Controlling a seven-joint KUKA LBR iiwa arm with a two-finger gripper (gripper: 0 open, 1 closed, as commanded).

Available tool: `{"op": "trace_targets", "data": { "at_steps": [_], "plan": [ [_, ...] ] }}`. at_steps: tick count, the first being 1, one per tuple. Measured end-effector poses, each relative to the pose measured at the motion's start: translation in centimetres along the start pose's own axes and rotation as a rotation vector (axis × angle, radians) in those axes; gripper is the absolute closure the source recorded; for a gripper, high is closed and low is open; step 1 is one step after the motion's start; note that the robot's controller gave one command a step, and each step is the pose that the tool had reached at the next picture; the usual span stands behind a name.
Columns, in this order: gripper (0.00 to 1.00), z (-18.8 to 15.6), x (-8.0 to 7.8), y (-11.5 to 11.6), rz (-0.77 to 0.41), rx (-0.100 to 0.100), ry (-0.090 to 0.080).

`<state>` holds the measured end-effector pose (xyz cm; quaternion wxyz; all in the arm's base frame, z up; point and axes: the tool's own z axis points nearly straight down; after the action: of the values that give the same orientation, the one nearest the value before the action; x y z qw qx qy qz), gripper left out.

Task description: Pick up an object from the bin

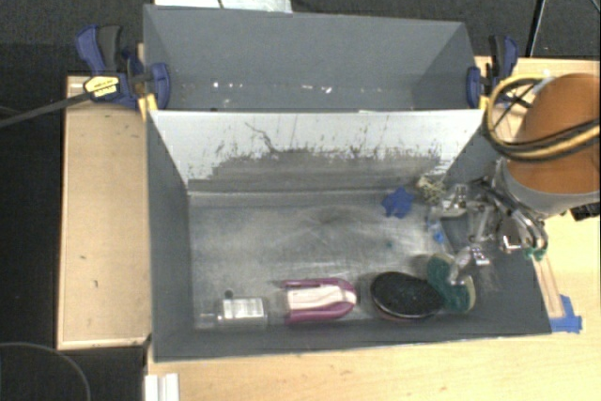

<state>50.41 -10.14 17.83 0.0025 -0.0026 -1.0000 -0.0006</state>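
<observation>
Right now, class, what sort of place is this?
Probably a robotics lab test cell: a robot arm reaches into a grey metal bin holding loose things like a black disc and purple packet.

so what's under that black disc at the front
The black disc lies flat on the grey bin floor, and nothing sticks out from beneath it. A teal thing sits against its right edge. Anything directly under the disc is covered.

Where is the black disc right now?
In the camera view, the black disc lies by the bin's front wall, right of centre, between the purple pack on its left and the teal thing by the gripper.
</observation>
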Motion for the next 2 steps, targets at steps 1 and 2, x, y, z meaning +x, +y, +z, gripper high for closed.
{"op": "trace_targets", "data": {
  "at_steps": [1,2],
  "plan": [
    [0.00,10.5,2.2,6.7,-0.219,0.005,-0.025],
    [0.00,7.8,2.5,3.8,-0.077,0.003,-0.010]
  ]
}}
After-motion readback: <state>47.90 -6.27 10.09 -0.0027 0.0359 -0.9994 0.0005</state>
